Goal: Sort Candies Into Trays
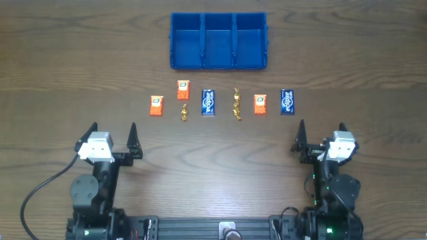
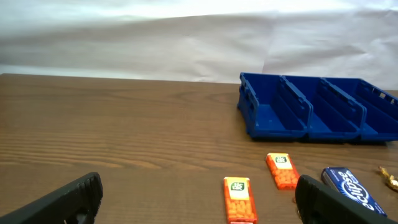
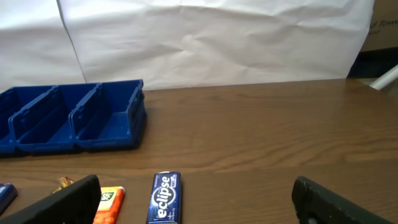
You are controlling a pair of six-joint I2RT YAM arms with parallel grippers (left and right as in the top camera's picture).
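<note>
A blue tray [image 1: 218, 41] with three compartments sits at the back centre, nothing in it; it also shows as the blue tray [image 2: 317, 112] and the blue tray [image 3: 74, 121]. In front of it lies a row of candies: three orange boxes [image 1: 156, 105] [image 1: 183, 89] [image 1: 259, 104], two blue packs [image 1: 209, 102] [image 1: 287, 101], and gold-wrapped sweets [image 1: 184, 112] [image 1: 236, 104]. My left gripper [image 1: 113, 137] stands open near the front left, short of the row. My right gripper [image 1: 321, 135] stands open at the front right. An orange box [image 2: 239, 199] and a blue pack [image 3: 165, 196] lie just ahead of the fingers.
Bare wooden table [image 1: 53, 80] stretches to both sides of the row and tray. A white backdrop [image 3: 205, 43] stands behind the table's far edge. A black cable [image 1: 40, 193] loops near the left arm's base.
</note>
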